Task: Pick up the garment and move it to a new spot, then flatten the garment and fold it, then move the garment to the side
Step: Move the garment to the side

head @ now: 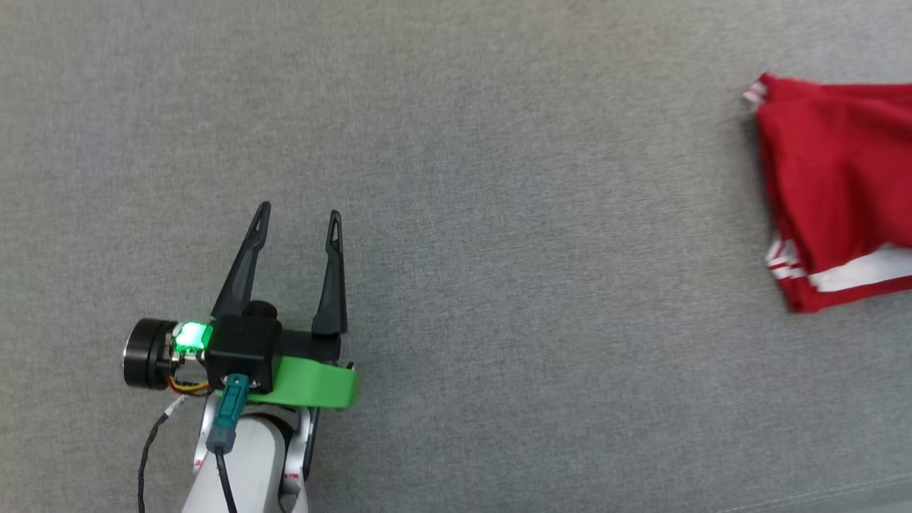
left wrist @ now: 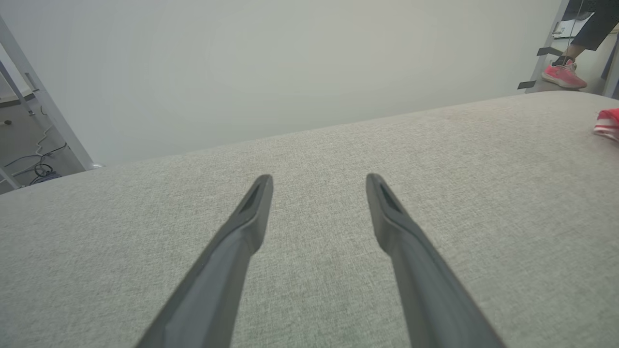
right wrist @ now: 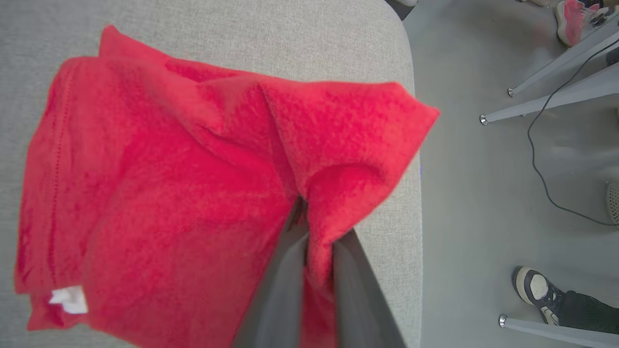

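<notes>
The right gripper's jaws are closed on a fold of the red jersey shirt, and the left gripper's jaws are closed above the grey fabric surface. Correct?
No: the left gripper has open jaws above the grey fabric surface, per the left wrist view. The right gripper does clamp the red jersey shirt.

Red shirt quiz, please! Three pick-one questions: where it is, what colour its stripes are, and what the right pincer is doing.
1. In the head view, the shirt lies:
A) in the middle
B) at the far right
C) at the lower left

2. Its stripes are:
A) blue
B) yellow
C) white

3. The right pincer is:
A) shut on the shirt
B) wide open
C) holding a shoe

Answers:
1. B, the picture's right edge cuts it off.
2. C, they show white against the red.
3. A, red cloth is pinched in it.
</notes>
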`<state>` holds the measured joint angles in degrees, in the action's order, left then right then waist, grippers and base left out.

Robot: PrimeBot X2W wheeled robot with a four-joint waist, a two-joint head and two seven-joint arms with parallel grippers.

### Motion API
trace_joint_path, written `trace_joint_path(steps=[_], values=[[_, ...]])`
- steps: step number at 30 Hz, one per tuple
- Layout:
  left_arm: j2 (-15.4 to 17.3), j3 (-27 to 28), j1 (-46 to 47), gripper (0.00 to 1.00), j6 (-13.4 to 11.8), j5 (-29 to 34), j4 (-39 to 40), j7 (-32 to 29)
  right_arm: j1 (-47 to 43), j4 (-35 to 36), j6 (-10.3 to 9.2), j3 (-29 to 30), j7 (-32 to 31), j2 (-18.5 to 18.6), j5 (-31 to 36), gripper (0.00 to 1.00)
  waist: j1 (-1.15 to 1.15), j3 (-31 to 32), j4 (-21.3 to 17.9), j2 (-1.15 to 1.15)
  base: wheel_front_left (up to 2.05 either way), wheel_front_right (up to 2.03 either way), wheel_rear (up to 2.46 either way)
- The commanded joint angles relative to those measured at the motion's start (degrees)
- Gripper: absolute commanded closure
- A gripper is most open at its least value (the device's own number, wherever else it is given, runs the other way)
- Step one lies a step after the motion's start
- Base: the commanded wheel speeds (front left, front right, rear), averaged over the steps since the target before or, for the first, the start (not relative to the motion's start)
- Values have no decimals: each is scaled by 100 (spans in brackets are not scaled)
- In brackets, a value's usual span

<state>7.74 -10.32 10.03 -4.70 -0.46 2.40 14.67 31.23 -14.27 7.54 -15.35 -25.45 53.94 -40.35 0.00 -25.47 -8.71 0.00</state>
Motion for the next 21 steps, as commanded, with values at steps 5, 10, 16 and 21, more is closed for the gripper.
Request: trace_joint_path(steps=[5,10,16,21], values=[[85,-21,278,0,20,87,172,33,388,-675,-5,402,102,183,505,100,0,-691,326,0,0,0,0],[125,-27,351,0,-22,89,303,33,710,-1331,-5,843,222,142,896,100,0,-925,373,0,0,0,0],[166,-15,364,0,-84,59,281,33,1005,-2025,-5,1165,604,-165,1255,0,0,-881,354,0,0,0,0],[148,-19,278,0,-121,6,174,33,1029,-2172,-5,1256,1215,-265,1768,0,0,-488,340,0,0,0,0]])
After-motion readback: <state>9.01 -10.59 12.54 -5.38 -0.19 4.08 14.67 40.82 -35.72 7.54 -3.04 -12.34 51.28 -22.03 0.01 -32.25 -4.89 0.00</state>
